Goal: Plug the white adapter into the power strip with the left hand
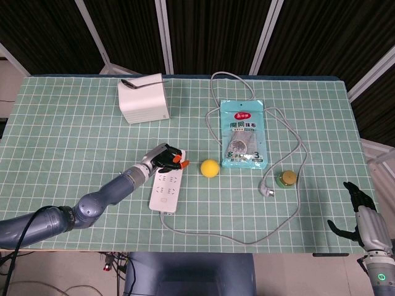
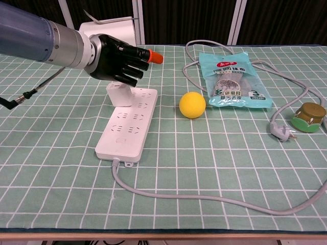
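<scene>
The white adapter (image 2: pixel 119 94) stands upright on the far end of the power strip (image 2: pixel 126 125), left of frame centre; the left hand (image 2: pixel 116 61) sits directly above it, fingers curled downward, though contact with its top is unclear; right hand (image 1: pixel 365 223) idles lower right, fingers apart

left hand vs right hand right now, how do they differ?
The left hand is over the far end of the power strip, directly above the white adapter, contact unclear; the right hand sits off the table's near right corner, holding nothing. Left fingers are curled down; right fingers are apart. Both are dark.
</scene>
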Controlling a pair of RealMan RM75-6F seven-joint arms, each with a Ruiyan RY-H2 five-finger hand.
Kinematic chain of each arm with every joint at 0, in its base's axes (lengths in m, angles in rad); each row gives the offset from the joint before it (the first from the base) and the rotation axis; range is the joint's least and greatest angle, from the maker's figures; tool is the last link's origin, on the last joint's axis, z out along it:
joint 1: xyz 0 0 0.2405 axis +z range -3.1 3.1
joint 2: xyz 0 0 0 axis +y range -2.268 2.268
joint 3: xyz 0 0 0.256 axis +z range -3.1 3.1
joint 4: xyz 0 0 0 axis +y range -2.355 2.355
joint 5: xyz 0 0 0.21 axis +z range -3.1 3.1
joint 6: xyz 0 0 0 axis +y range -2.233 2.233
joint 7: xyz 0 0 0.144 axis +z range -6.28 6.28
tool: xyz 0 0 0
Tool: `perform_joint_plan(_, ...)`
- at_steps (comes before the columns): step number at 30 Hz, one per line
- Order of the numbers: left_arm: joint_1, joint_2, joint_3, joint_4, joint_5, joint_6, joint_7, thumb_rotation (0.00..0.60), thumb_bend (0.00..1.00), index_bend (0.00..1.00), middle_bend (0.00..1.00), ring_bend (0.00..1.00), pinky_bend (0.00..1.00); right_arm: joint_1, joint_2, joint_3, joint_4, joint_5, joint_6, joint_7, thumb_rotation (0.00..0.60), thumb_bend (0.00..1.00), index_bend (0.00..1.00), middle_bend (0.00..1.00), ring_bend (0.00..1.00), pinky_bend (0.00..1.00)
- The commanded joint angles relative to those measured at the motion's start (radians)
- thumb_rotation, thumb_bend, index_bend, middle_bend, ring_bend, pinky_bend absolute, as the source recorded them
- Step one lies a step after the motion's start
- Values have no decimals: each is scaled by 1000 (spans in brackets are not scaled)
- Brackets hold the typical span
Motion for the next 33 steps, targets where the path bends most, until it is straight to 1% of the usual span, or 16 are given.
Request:
perform_joint_plan(1, -2, -6, 9, 12, 18, -8, -20, 600, 317, 843, 1000, 940, 1000, 0, 0, 0, -1, 0, 0, 0, 600, 340, 0, 0, 0, 0)
perform_joint_plan(10, -17, -29, 41, 54, 57, -25, -79, 600, 319, 844, 1000, 940, 1000, 0, 1, 0, -1, 1, -3, 4, 600, 341, 0, 0, 0, 0)
perform_joint_plan(17, -33, -46, 55, 78, 90, -38, -114, 600, 320, 844, 1000, 940, 1000, 0, 2, 0, -3, 2, -4, 6, 600, 340, 0, 0, 0, 0)
perform_joint_plan(25, -42, -55, 71, 85, 122, -44, -149, 600, 320, 844, 1000, 939, 1000, 0, 2, 0, -3, 2, -3, 8, 600, 341, 0, 0, 0, 0)
perform_joint_plan(33, -38, -46, 91, 80, 142, -32, -179, 600, 321, 844, 1000, 939, 1000, -1, 3, 1, -5, 2, -3, 12, 600, 340, 0, 0, 0, 0)
